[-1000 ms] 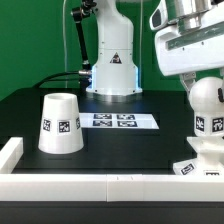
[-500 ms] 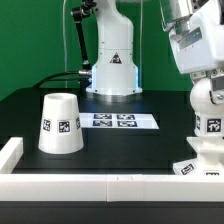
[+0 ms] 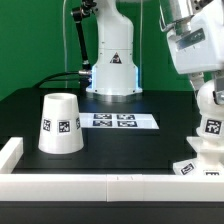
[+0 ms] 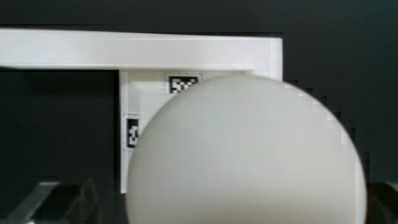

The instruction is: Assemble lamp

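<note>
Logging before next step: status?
Gripper over bulb, jaws flanking it, not gripping. Bulb above base, seating unclear. Shade standing apart, nothing blocking.

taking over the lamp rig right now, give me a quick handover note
Gripper: down over the white ball-shaped plastic bulb; the jaws are open, not shut on it.
Bulb: standing on the flat square white base, at the exterior view's right.
White truncated-cone shade: alone on the black table, at the exterior view's left, wide end down.
Done: bulb placed on base.
Left: check the bulb is seated, then fit the shade.
</note>
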You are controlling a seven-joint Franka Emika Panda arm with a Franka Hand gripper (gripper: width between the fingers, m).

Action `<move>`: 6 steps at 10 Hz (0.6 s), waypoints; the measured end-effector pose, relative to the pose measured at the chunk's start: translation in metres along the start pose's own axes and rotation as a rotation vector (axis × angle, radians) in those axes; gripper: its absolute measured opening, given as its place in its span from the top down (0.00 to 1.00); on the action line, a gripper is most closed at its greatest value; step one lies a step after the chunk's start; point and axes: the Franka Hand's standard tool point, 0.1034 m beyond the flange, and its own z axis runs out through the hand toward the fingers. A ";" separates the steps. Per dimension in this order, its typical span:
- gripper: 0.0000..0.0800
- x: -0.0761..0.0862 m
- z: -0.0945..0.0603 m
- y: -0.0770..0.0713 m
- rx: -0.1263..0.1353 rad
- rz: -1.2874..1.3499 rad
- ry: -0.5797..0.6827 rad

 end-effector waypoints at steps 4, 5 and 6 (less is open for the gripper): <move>0.13 0.001 0.001 0.001 -0.010 -0.342 -0.005; 0.13 0.002 0.001 0.001 -0.010 -0.443 -0.004; 0.13 0.001 0.002 0.001 -0.012 -0.487 -0.004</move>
